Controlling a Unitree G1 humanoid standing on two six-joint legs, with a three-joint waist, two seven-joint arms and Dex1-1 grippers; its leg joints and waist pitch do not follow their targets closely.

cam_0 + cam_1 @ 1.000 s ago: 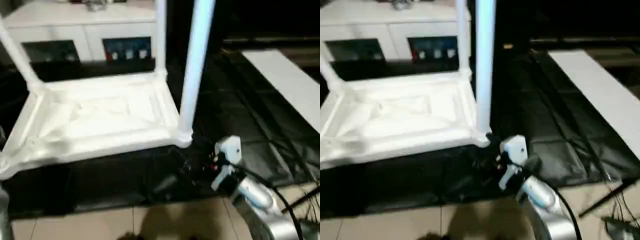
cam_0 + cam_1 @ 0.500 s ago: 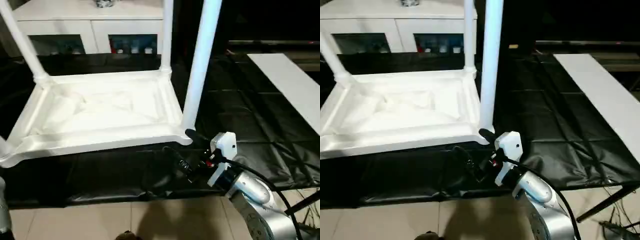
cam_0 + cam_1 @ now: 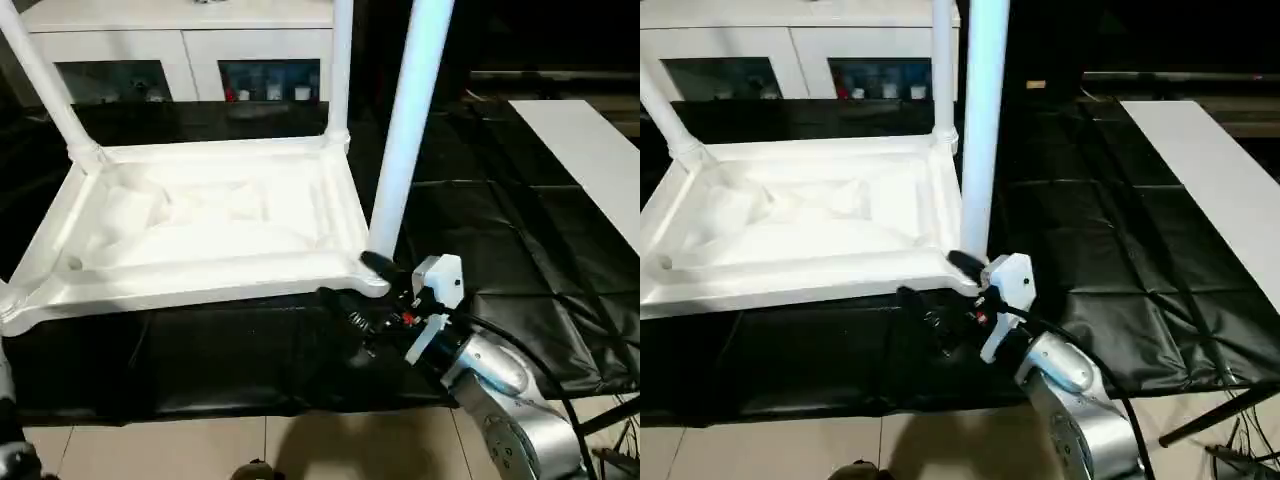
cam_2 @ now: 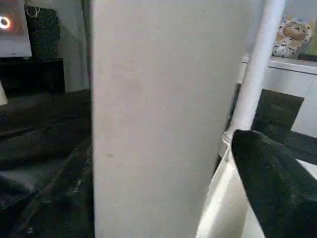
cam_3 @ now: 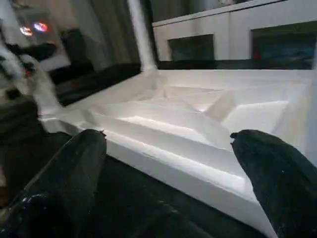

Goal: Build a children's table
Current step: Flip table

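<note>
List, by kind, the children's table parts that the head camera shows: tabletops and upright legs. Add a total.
tabletop: 1
upright legs: 3
Total: 4

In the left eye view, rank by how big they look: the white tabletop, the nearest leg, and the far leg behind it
1. tabletop, widest by far.
2. nearest leg.
3. far leg, thinner, though it is farther from the camera, so the legs' true sizes may match.

Silver rounded right forearm (image 3: 510,400), white wrist block, black cable, black two-fingered right hand (image 3: 352,292)
</note>
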